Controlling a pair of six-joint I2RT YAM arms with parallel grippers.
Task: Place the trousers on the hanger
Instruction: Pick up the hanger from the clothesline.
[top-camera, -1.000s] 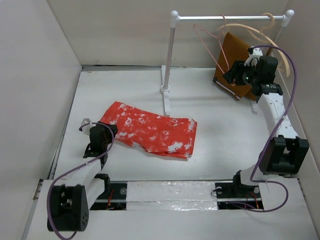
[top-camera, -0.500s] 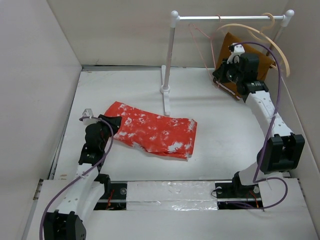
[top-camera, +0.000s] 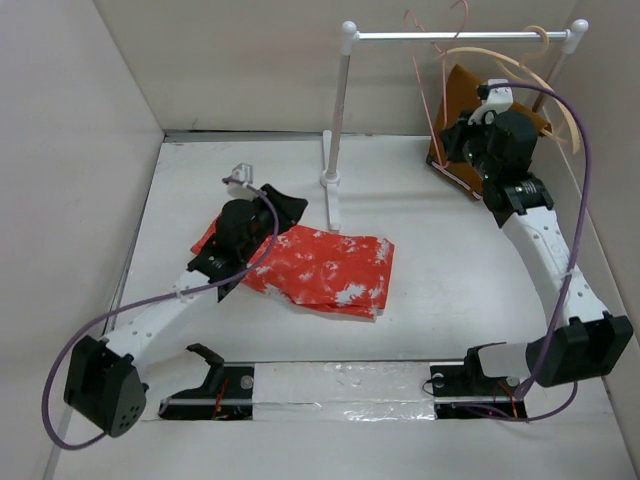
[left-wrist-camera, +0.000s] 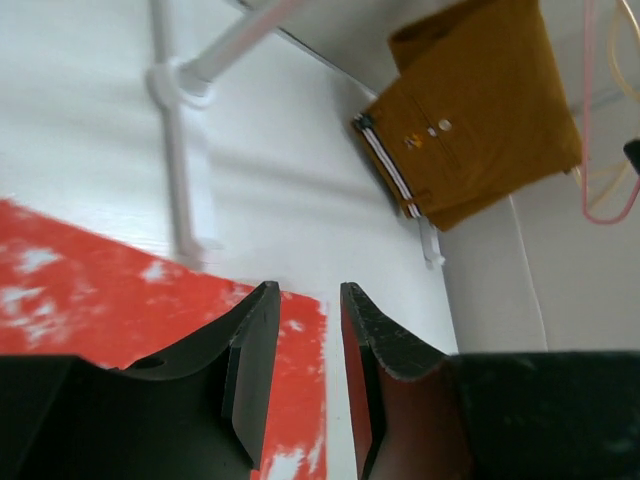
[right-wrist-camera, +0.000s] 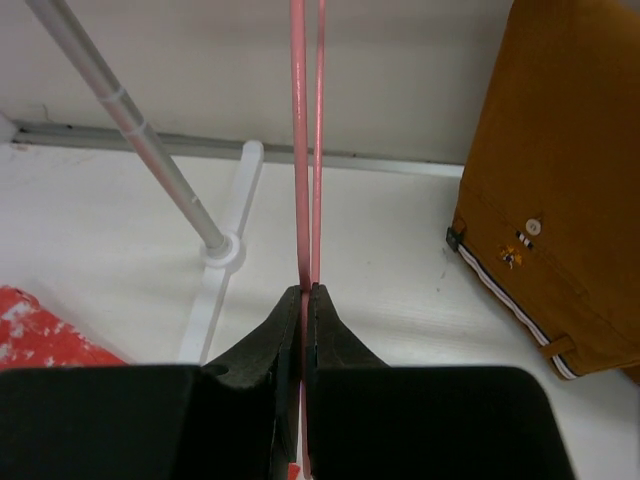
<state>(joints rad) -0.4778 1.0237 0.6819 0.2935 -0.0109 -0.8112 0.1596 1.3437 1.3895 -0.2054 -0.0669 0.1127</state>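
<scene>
Trousers (top-camera: 320, 265), orange-red fabric mottled with white splotches: lying folded flat on the white table (top-camera: 450, 290), left of centre, just in front of the foot of the white rail stand (top-camera: 340, 110). In my left wrist view the red cloth (left-wrist-camera: 90, 290) fills the lower left, under the fingers.

Thin pink wire hanger (top-camera: 424, 85): up near the middle of the rail, well apart from the trousers. Its hook shows above the bar in the top view; I cannot tell if it touches the bar.

Right gripper (right-wrist-camera: 302, 292): jaws together, clamped on the pink wire (right-wrist-camera: 299, 150), which runs straight up from between the fingertips. From above, this gripper (top-camera: 455, 140) is raised beside the brown folded cloth (top-camera: 470, 100) hanging under the rail.

Left gripper (left-wrist-camera: 308, 292): jaws apart by a narrow gap, with the trouser edge and table showing through it. From above it (top-camera: 280, 205) sits over the far left end of the trousers; I cannot tell if it touches them.

A pale beige curved wooden hanger (top-camera: 520, 65) hangs at the rail's right end. Plain white walls enclose the table on three sides.
</scene>
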